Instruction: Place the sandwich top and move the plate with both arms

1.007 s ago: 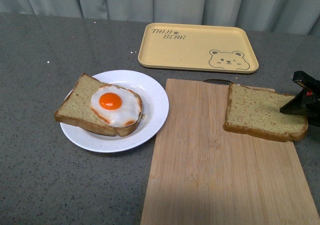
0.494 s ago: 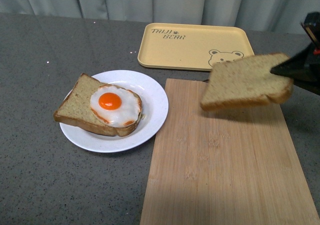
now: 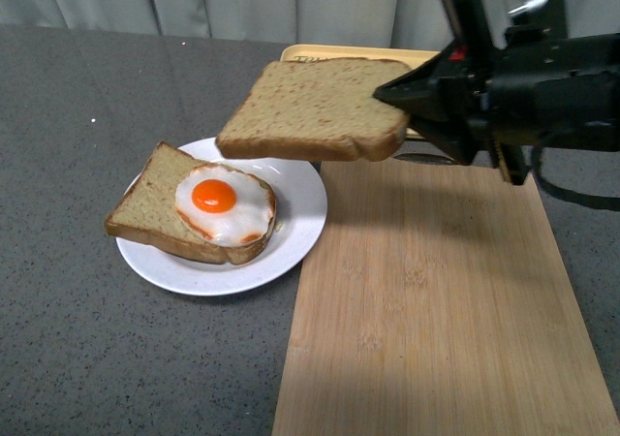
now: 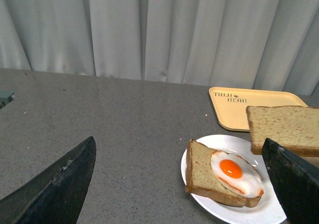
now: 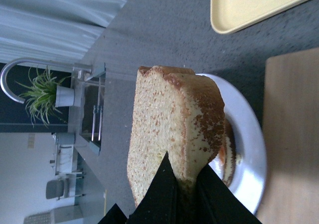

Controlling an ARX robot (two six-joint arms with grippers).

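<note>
My right gripper (image 3: 387, 95) is shut on the sandwich top (image 3: 315, 109), a plain tan bread slice, and holds it in the air above the far right rim of the white plate (image 3: 300, 213). On the plate lies a bread slice with a fried egg (image 3: 225, 203). In the right wrist view the sandwich top (image 5: 169, 129) is pinched between my black fingers (image 5: 162, 189), with the plate (image 5: 249, 144) behind it. My left gripper (image 4: 184, 184) is open and empty, with the plate (image 4: 234, 211) and egg slice (image 4: 224, 176) between its fingers.
A wooden cutting board (image 3: 436, 300) lies right of the plate. A yellow tray with a bear drawing (image 3: 426, 63) sits behind it, partly hidden by my right arm. Grey curtains hang at the back of the grey table.
My right gripper has lifted the sandwich top off the cutting board and carried it left, from above the board to over the plate's far right rim.
</note>
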